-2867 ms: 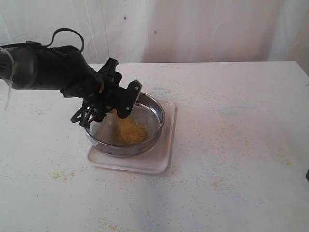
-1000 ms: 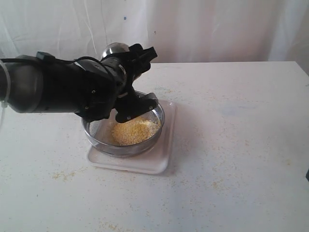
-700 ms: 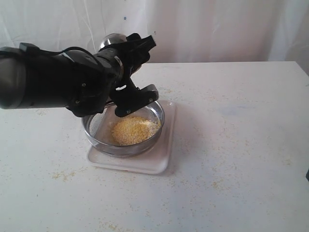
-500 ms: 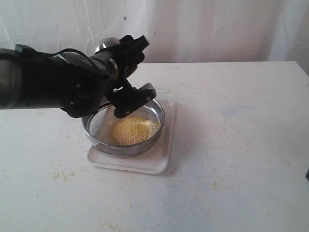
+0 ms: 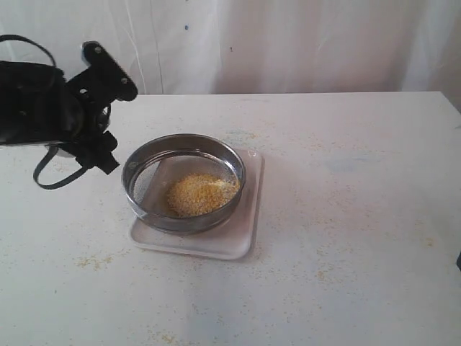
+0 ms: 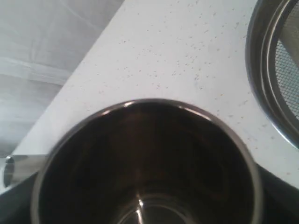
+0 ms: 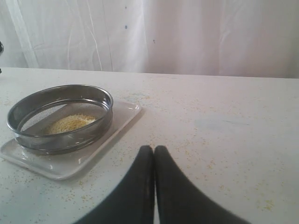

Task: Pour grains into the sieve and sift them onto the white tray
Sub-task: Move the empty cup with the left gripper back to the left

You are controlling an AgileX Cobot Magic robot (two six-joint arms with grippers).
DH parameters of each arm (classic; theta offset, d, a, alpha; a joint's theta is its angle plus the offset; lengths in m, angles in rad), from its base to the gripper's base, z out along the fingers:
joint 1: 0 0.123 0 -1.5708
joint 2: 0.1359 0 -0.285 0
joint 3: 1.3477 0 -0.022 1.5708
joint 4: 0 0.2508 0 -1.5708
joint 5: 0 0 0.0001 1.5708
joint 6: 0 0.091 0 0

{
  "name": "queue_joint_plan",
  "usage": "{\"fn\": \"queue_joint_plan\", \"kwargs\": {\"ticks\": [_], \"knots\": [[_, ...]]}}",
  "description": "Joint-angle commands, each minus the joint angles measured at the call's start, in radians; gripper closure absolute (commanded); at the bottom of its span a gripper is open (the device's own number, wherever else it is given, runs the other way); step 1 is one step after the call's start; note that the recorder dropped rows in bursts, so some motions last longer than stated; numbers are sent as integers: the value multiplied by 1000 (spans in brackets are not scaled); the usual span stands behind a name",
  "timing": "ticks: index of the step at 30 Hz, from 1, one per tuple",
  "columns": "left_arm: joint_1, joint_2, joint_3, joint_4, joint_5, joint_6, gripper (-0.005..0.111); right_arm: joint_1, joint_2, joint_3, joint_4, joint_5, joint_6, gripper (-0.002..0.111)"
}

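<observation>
Left gripper first: its jaws are clamped on a steel cup. In the left wrist view the cup's mouth fills most of the shot. It's dark and shiny inside, and I can't see any grains in it. The black jaw parts only peek out at either side of the rim, so don't ask me for finger detail. From the exterior view that gripper hangs above the table, left of the sieve, close to it but not touching.

Right gripper: jaws pressed together with nothing between them. It sits low over the table, well apart from everything else, with the sieve off ahead of it.

The sieve sits on the tray, set off toward its back left. The tray's corner and edge stick out past the steel rim on the right and front.

The grains are in a yellow heap on the mesh inside the sieve, a bit toward its right half. The mesh on the left side is bare and see-through.

There are also little yellow specks scattered on the table around the tray. A white curtain hangs behind it all.
</observation>
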Motion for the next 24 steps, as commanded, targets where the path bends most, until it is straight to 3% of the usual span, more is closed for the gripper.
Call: {"fn": "queue_joint_plan", "kwargs": {"ticks": [1,11,15,20,24], "knots": [[96,-91,106,36,-180,-148,107,-5,-6,5,-1,-9,4,108],[384,-144,296,-26,-641,-259,107,-5,-6,5,-1,-9,4,108],[481,-144,364,-305,-813,-90,107,-5,-6,5,-1,-9,4,108],[526,-144,491,-737,-1044,238,107,-5,-6,5,-1,-9,4,108],[526,-137,564,-842,-1153,365,107,-5,-6,5,-1,-9,4,108]]}}
